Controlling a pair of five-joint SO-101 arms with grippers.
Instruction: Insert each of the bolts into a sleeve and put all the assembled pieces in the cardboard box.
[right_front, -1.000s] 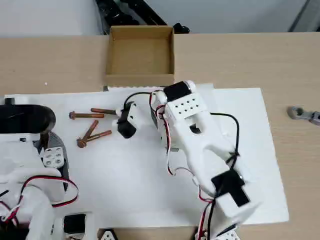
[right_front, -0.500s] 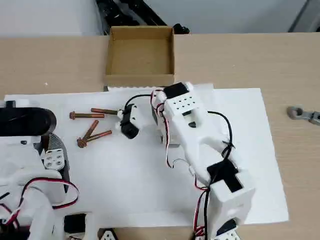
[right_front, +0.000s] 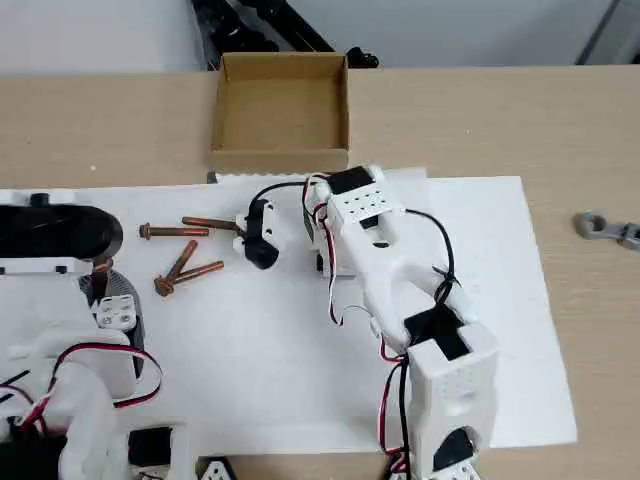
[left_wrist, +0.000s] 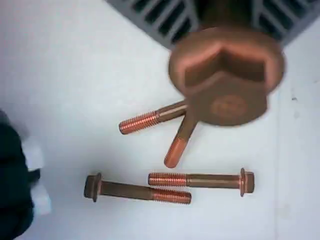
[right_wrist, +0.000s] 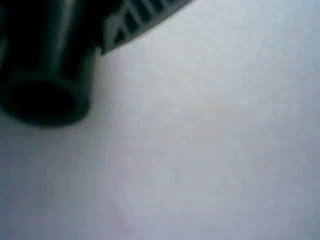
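The left gripper (left_wrist: 225, 12) is clamped on a copper-coloured bolt (left_wrist: 227, 75). Its hexagonal, flanged head faces the wrist camera, and a grey ribbed pad (left_wrist: 150, 17) shows beside the shank. The right gripper (right_wrist: 70, 35) is closed on a dark, smooth, tube-shaped sleeve (right_wrist: 45, 95), held over the white sheet (right_front: 280, 350). Four loose bolts (left_wrist: 200, 180) with half-threaded shanks lie on the sheet near the left gripper. Two lie side by side; two cross, their heads hidden behind the held head. The cardboard box (right_front: 280, 157), brown and open-topped, stands on the wooden table (right_front: 500, 120) at the sheet's far edge. A metal wrench (right_front: 598, 226) lies well off to the right.
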